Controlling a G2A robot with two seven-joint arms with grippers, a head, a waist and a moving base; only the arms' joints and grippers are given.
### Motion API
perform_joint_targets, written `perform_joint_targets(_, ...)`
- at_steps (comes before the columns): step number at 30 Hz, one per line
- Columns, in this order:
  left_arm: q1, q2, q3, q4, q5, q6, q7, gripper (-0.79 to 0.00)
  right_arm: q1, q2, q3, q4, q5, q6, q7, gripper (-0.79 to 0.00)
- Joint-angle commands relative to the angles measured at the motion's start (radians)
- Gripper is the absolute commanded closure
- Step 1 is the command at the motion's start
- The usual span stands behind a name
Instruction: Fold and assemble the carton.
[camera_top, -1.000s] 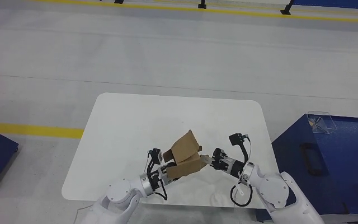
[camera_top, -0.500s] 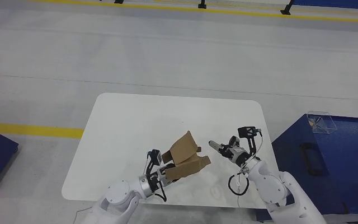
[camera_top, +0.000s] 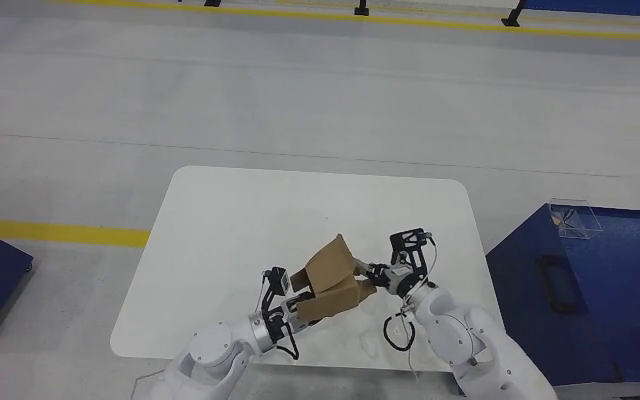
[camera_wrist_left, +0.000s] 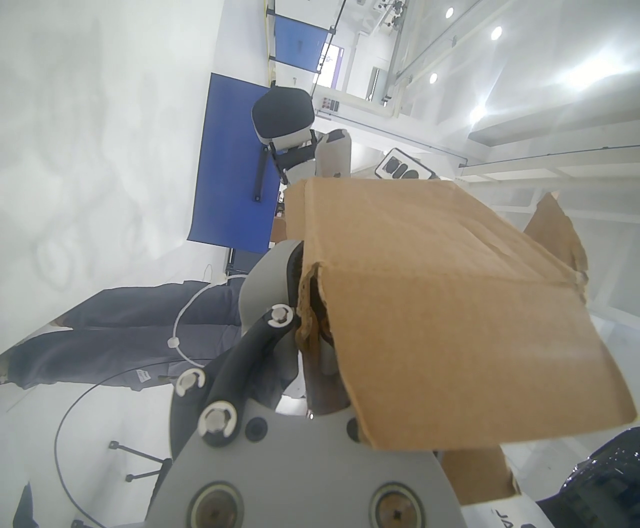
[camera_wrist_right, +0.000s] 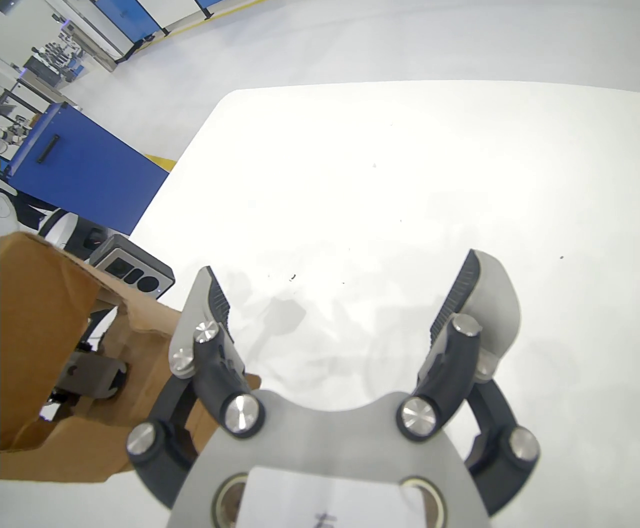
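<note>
A brown cardboard carton (camera_top: 335, 277), partly folded with flaps sticking up, sits tilted above the near middle of the white table (camera_top: 250, 220). My left gripper (camera_top: 298, 301) is shut on its lower near edge; in the left wrist view the fingers (camera_wrist_left: 280, 280) pinch the torn cardboard edge of the carton (camera_wrist_left: 430, 300). My right gripper (camera_top: 372, 272) is open at the carton's right side. In the right wrist view it (camera_wrist_right: 345, 272) holds nothing, and one of its fingers (camera_wrist_right: 212, 300) lies against the carton (camera_wrist_right: 45, 310).
A blue cabinet (camera_top: 575, 290) stands just off the table's right edge with a clear plastic box (camera_top: 572, 216) on top. The far half of the table is bare white surface.
The right gripper pulled away from the carton's right flap, swung out to the right, then came back beside it, open. The carton and left gripper barely shifted.
</note>
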Motion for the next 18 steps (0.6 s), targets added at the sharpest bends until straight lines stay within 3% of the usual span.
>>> perform_joint_targets(1, -0.001, -0.001, -0.001, 0.002, -0.003, 0.002, 0.007, 0.000, -0.010, -0.002, -0.014, -0.017, -0.046, 0.017, -0.014, -0.785)
perform_joint_targets(18, -0.010, -0.008, 0.007, 0.031, -0.011, 0.004, 0.022, 0.000, -0.021, -0.033, -0.100, -0.045, -0.170, 0.077, -0.054, -0.785)
